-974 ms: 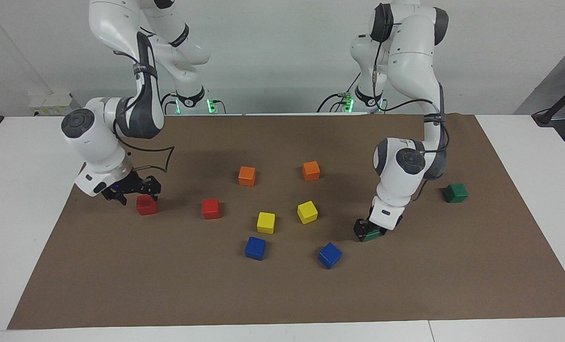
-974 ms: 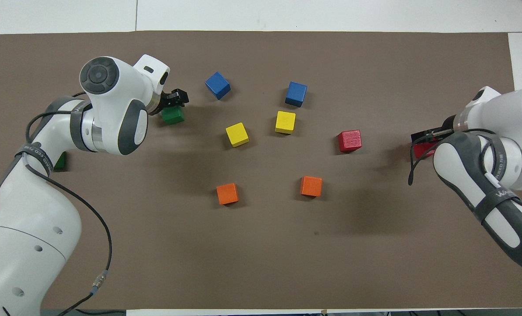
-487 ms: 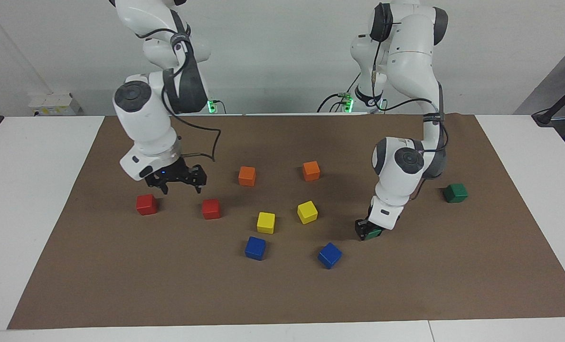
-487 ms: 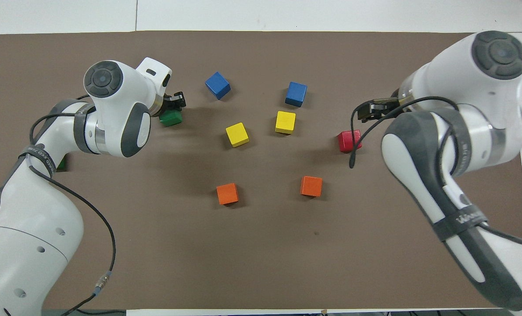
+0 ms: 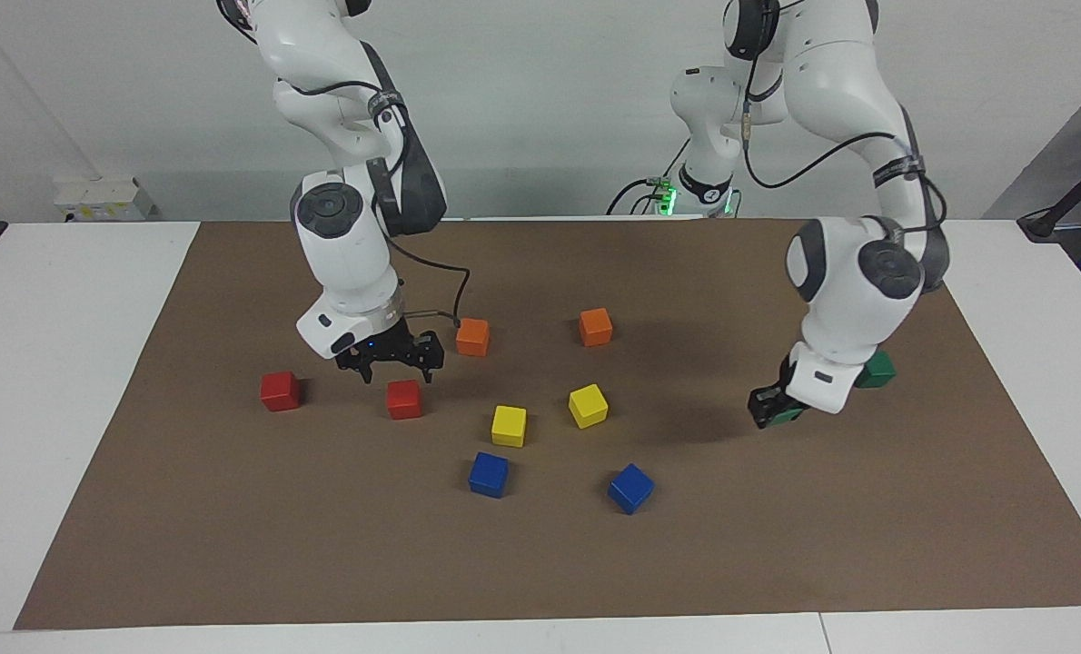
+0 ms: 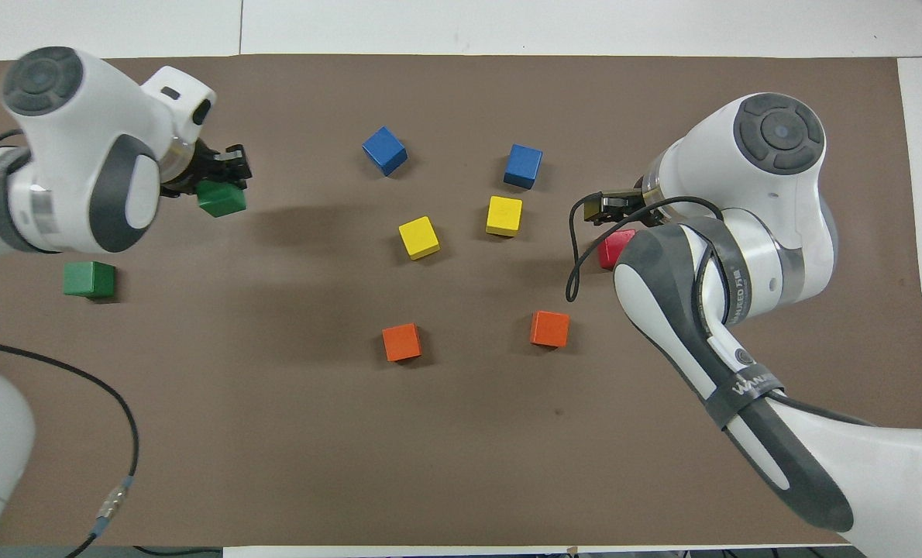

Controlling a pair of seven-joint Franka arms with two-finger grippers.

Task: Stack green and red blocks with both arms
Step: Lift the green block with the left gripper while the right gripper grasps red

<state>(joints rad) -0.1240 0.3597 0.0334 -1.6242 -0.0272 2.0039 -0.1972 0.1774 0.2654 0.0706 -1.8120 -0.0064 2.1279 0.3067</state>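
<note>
My left gripper (image 5: 770, 411) is shut on a dark green block (image 5: 788, 416) and holds it in the air above the mat, close to the second green block (image 5: 878, 370), which lies on the mat partly hidden by the arm. In the overhead view the held block (image 6: 221, 199) is under the left gripper (image 6: 223, 172) and the second green block (image 6: 89, 279) lies apart from it. My right gripper (image 5: 393, 363) is open and empty just above a red block (image 5: 404, 399), which also shows in the overhead view (image 6: 612, 249). Another red block (image 5: 280, 391) lies toward the right arm's end.
Two orange cubes (image 5: 472, 337) (image 5: 595, 327), two yellow cubes (image 5: 509, 425) (image 5: 588, 405) and two blue cubes (image 5: 488, 474) (image 5: 630, 488) lie mid-table on the brown mat (image 5: 232, 545). The orange cube nearest the right gripper is well apart from its fingers.
The right gripper left the red block at the right arm's end and moved over the other red block. The left gripper lifted the green block and carried it toward the second green block.
</note>
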